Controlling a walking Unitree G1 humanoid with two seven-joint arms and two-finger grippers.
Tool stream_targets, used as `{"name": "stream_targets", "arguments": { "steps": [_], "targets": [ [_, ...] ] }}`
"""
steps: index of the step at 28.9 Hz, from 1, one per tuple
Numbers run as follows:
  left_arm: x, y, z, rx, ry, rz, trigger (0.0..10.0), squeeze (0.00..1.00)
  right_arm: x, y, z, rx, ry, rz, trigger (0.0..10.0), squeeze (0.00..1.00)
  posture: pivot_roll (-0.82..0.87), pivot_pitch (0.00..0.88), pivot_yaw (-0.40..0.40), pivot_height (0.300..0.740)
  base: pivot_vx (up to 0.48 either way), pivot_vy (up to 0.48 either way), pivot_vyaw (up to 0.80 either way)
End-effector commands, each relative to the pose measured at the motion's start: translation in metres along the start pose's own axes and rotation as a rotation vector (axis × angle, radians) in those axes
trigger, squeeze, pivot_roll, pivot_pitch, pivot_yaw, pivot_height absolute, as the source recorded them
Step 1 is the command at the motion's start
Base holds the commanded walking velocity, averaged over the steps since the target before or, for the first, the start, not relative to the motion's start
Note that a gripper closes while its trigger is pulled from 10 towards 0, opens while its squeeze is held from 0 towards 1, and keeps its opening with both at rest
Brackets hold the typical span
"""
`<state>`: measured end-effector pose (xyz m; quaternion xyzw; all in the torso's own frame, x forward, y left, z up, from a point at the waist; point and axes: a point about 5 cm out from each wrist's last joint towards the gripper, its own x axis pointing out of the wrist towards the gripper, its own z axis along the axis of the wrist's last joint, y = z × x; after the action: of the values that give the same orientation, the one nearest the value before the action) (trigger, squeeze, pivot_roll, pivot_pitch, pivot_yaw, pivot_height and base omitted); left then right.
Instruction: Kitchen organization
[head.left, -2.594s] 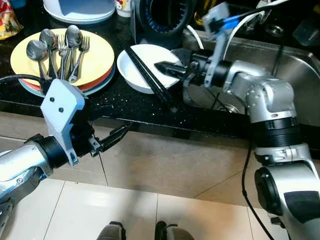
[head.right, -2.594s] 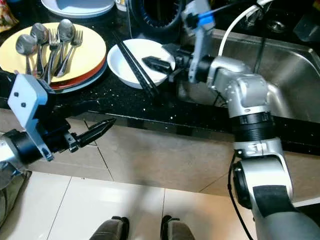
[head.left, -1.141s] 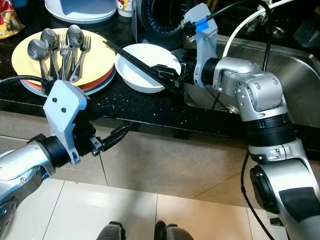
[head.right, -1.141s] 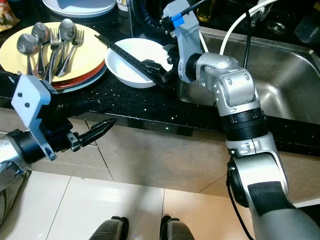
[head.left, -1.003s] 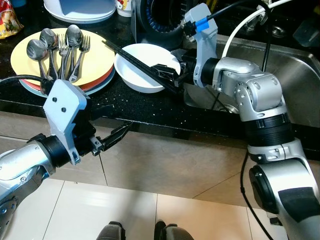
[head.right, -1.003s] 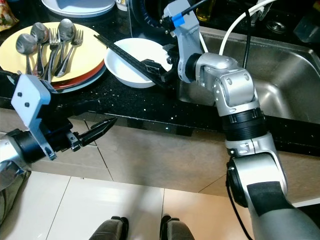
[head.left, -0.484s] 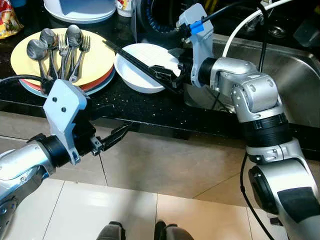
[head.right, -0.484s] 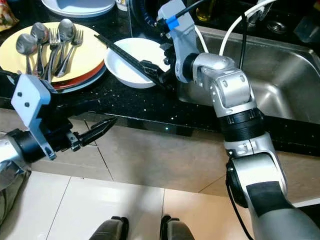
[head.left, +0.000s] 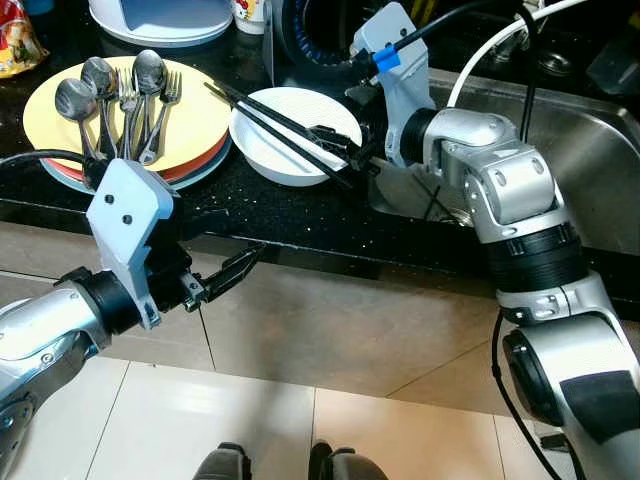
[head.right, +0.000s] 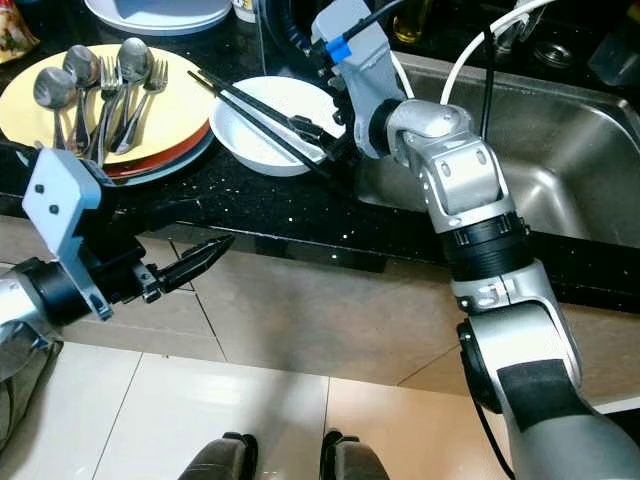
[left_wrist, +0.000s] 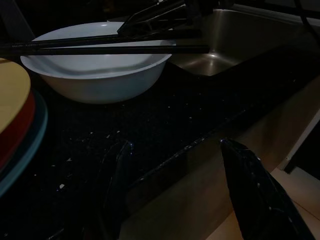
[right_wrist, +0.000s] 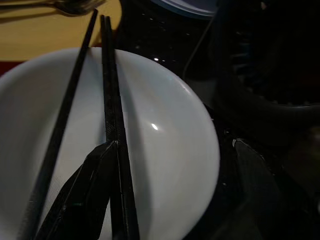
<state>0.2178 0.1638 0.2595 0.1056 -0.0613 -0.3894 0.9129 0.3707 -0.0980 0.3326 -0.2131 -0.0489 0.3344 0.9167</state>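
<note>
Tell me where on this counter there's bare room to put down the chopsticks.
Bare black counter runs along the front edge, below the white bowl and the yellow plate, up to the sink. Behind that it is crowded: spoons and forks cover the plate, the chopsticks lie across the bowl by the right gripper, and more dishes sit behind.

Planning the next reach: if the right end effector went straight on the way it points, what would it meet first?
Probably the black chopsticks lying across the white bowl; the right end effector already sits beside them. Depth is uncertain.
</note>
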Motion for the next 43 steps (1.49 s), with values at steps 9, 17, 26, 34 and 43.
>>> {"name": "stream_targets", "arguments": {
  "steps": [9, 17, 26, 34, 43],
  "targets": [
    [0.002, -0.005, 0.000, -0.013, -0.013, -0.030, 10.0, 0.00, -0.006, 0.015, 0.005, 0.039, -0.071, 0.190, 10.0, 0.00, 0.16, 0.183, -0.120, 0.740, 0.000, 0.000, 0.00],
    [0.003, -0.005, 0.000, -0.012, -0.015, -0.031, 10.0, 0.00, -0.003, 0.013, 0.004, -0.019, -0.042, 0.173, 10.0, 0.00, 0.16, 0.177, -0.123, 0.740, 0.000, 0.000, 0.00],
    [0.003, -0.005, 0.000, -0.011, -0.015, -0.030, 10.0, 0.00, 0.003, 0.008, -0.005, -0.140, 0.068, 0.097, 3.8, 0.00, 0.16, 0.178, -0.123, 0.740, 0.000, 0.000, 0.00],
    [0.002, -0.005, -0.001, -0.014, -0.013, -0.029, 10.0, 0.00, 0.002, 0.006, 0.000, -0.181, 0.082, 0.098, 0.0, 0.00, 0.16, 0.184, -0.123, 0.740, 0.000, 0.000, 0.00],
    [0.002, -0.005, -0.001, -0.015, -0.014, -0.029, 10.0, 0.00, 0.004, 0.001, 0.008, -0.172, 0.058, 0.066, 0.0, 0.00, 0.16, 0.186, -0.123, 0.740, 0.000, 0.000, 0.00]
  ]
}}
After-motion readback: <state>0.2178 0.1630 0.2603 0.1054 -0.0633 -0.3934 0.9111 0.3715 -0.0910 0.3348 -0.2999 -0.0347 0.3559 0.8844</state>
